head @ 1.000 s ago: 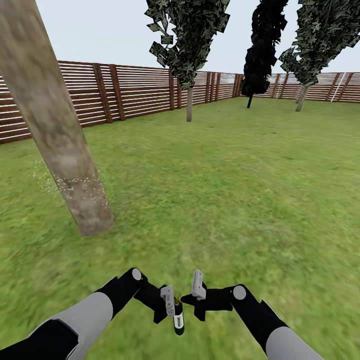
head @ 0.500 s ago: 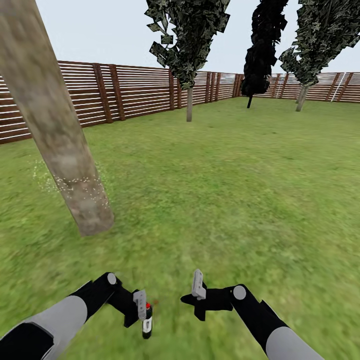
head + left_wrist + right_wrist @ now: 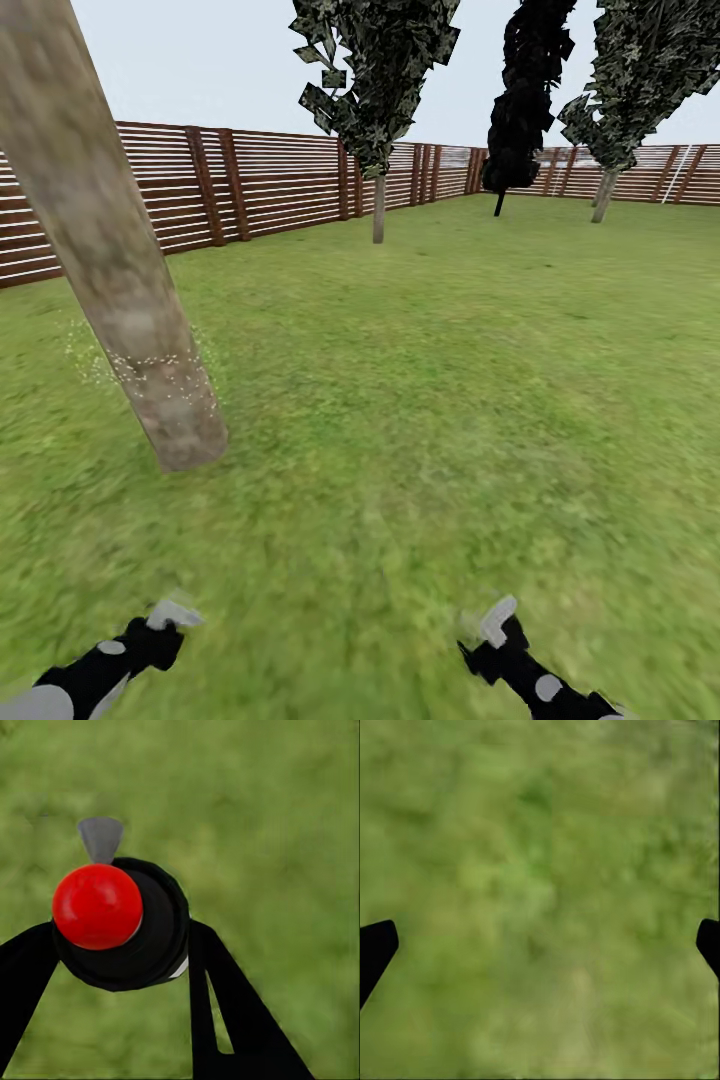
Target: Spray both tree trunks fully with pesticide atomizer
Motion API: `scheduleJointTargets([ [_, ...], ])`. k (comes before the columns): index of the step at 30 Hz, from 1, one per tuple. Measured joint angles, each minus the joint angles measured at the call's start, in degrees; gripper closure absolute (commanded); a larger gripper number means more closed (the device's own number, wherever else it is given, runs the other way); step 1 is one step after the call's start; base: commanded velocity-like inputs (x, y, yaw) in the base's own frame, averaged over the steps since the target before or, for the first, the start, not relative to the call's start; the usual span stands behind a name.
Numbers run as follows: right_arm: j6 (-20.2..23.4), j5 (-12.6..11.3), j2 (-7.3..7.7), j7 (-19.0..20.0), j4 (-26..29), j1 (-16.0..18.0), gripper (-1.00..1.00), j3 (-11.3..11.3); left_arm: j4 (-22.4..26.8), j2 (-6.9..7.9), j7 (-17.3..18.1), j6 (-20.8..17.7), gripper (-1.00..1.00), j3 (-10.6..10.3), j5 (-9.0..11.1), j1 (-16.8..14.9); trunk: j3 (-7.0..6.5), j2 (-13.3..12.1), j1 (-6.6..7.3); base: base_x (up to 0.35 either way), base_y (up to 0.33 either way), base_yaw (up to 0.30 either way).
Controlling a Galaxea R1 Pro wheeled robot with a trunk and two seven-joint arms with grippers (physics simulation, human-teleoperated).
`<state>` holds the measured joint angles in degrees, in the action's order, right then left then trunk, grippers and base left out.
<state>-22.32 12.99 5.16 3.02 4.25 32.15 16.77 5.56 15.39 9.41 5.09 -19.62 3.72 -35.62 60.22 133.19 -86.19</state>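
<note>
A thick, mottled grey-tan tree trunk leans up from the grass at the left of the head view. Faint white pesticide specks cling around its lower part. In the left wrist view the pesticide atomizer, with a black body, red cap and grey nozzle, sits between the black fingers of my left gripper, which is shut on it. That left gripper is low at the bottom left, well short of the trunk. My right gripper is at the bottom right. It is open over bare grass.
A brown slatted fence rings the lawn at the back. Three thin-trunked dark-leaved trees stand far off along it. Open grass stretches ahead and to the right of the trunk.
Both arms have drawn back and apart toward the picture's lower edge. The left gripper carried the atomizer left and down from the middle. The trunk and camera have not moved.
</note>
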Motion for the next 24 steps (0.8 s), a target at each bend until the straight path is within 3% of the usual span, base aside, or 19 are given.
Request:
scheduleJointTargets([
  [1, -2.81, -6.40, -0.17, -4.91, -1.18, -1.93, -1.00, -0.32, 0.09, -0.53, -7.40, 3.21, 1.00, 0.23, 7.31, 3.55, 0.00, 0.00, 0.00, 0.000, 0.000, 0.000],
  [2, -6.31, -12.87, -0.21, -6.53, -1.58, -3.79, -1.00, -0.97, -0.15, -0.72, -10.82, 9.64, 1.00, 0.44, 14.39, 6.63, 0.01, 0.00, 0.00, 0.000, 0.000, 0.000],
  [3, -10.00, -19.46, -0.21, -7.54, -1.75, -5.35, -1.00, -1.09, -0.24, -0.82, -12.45, 14.96, 1.00, 0.52, 20.24, 9.09, 0.00, 0.00, 0.00, 0.000, 0.000, 0.000],
  [4, -12.55, -25.20, -0.20, -7.69, -1.89, -6.73, -1.00, -1.08, -0.39, -0.86, -13.27, 17.99, 1.00, 0.44, 24.62, 11.64, 0.00, 0.00, 0.00, 0.000, 0.000, 0.000],
  [5, -13.19, -26.67, -0.18, -7.76, -1.93, -7.49, -1.00, -0.95, -0.41, -0.84, -13.46, 18.90, 1.00, 0.50, 26.25, 12.93, 0.00, 0.00, 0.00, 0.000, 0.000, 0.000],
  [9, -13.85, -28.16, -0.40, -7.71, -1.84, -8.47, -1.00, -0.76, -2.59, -1.43, -13.68, 19.97, 1.00, 0.24, 27.87, 14.22, -0.01, 0.00, 0.00, 0.000, 0.000, 0.000],
  [12, -13.79, -28.06, -0.41, -7.62, -2.04, -8.53, -1.00, -0.72, -3.21, -3.12, -13.68, 20.00, 1.00, -0.21, 28.09, 14.27, -0.01, 0.00, 0.00, 0.000, 0.000, 0.000],
  [15, -13.65, -28.06, -2.43, -7.72, -2.56, -8.59, -1.00, -0.71, -3.23, -3.26, -13.69, 20.05, 1.00, 0.15, 28.33, 14.27, -0.01, 0.00, 0.00, 0.000, 0.000, 0.000],
  [24, -13.53, -28.09, -2.89, -7.58, -2.67, -9.38, -1.00, -0.76, -3.23, -3.28, -13.64, 20.03, 1.00, 0.12, 28.27, 14.36, -0.01, 0.00, 0.00, 0.000, 0.000, 0.000],
])
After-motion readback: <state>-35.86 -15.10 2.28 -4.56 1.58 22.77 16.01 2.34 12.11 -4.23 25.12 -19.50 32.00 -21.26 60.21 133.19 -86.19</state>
